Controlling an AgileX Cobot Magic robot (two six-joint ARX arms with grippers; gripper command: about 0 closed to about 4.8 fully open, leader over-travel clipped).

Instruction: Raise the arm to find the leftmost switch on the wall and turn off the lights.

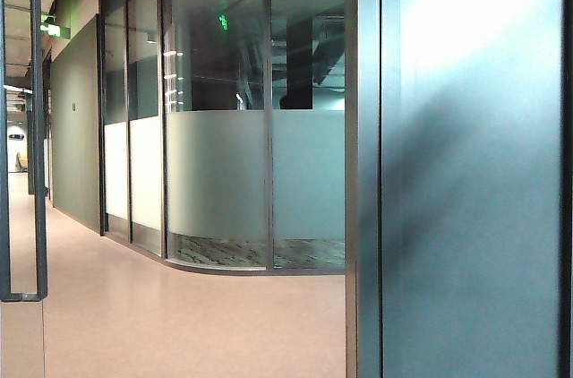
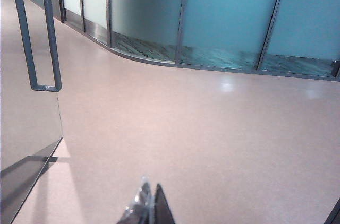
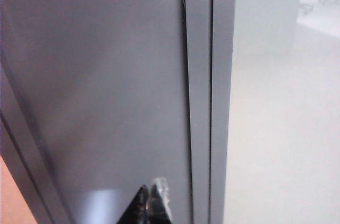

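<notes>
No switch shows in any view. My left gripper [image 2: 150,189] is shut with nothing in it, its two tips pressed together low over the pinkish floor [image 2: 202,128]. My right gripper [image 3: 150,189] is also shut and empty, pointing at a plain grey wall panel [image 3: 101,75] close in front of it, beside a vertical metal frame post [image 3: 204,75]. Neither gripper appears in the exterior view, where that grey-blue wall panel [image 1: 474,172] fills the right side.
A curved partition of frosted glass [image 1: 219,181] runs along the corridor. A glass door with a long metal handle [image 1: 38,127] stands at the left, the same handle [image 2: 40,33] showing in the left wrist view. Frosted glass [image 3: 276,128] lies right of the post.
</notes>
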